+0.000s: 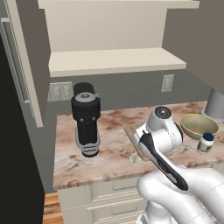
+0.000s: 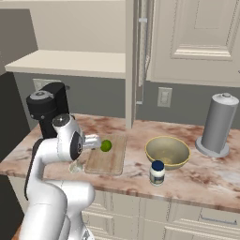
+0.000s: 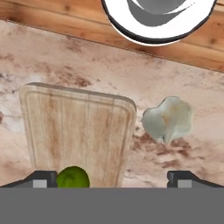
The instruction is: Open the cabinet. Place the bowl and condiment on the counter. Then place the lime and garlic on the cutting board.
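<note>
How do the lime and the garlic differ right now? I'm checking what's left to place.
The lime is bright green and round; the garlic is pale and lumpy. The lime lies on the cutting board; the garlic lies beside it on the counter. Both are small.

No readable text, no readable labels, no brand marks, no numbers, no signs on anything in view

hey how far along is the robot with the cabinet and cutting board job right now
Done: cabinet open, bowl and condiment on the counter, lime on the cutting board. In hand: nothing; the gripper is open above the board. Left: the garlic, lying on the counter beside the board.
</note>
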Controlling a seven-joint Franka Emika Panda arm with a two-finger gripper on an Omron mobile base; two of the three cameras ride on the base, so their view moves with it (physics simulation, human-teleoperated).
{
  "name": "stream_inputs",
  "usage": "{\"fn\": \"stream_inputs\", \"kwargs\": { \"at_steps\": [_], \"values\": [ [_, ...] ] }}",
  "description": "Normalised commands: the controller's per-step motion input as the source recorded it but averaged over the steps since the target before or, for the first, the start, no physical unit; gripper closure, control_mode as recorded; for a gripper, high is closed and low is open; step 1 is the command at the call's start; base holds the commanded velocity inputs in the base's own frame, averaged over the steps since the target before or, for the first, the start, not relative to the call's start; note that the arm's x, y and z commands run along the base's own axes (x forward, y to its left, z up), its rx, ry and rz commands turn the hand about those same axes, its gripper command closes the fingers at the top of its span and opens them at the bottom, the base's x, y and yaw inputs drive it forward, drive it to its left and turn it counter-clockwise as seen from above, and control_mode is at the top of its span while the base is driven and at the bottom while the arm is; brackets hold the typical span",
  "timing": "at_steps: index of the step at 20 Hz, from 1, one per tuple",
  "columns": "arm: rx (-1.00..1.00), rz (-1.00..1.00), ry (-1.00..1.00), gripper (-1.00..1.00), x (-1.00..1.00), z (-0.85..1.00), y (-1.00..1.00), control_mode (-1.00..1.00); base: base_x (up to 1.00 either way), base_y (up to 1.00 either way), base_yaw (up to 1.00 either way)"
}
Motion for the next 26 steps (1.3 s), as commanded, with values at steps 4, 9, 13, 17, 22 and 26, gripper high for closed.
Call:
{"fn": "stream_inputs", "kwargs": {
  "at_steps": [4,9,13,17,22,26],
  "values": [
    [0.03,0.0,0.0,-1.0,-0.32,-0.14,0.08,-1.0,0.0,0.0,0.0],
    [0.03,0.0,0.01,-1.0,-0.29,-0.17,0.18,-1.0,0.0,0.0,0.0],
    [0.0,0.0,0.02,-1.0,-0.21,-0.25,0.24,-1.0,0.0,0.0,0.0],
    [0.0,0.0,0.02,-1.0,-0.1,-0.25,0.26,-1.0,0.0,0.0,0.0],
    [0.0,0.0,0.01,-1.0,-0.05,-0.27,0.21,-1.0,0.0,0.0,0.0],
    [0.0,0.0,0.0,-1.0,0.0,-0.35,0.05,-1.0,0.0,0.0,0.0]
  ]
}}
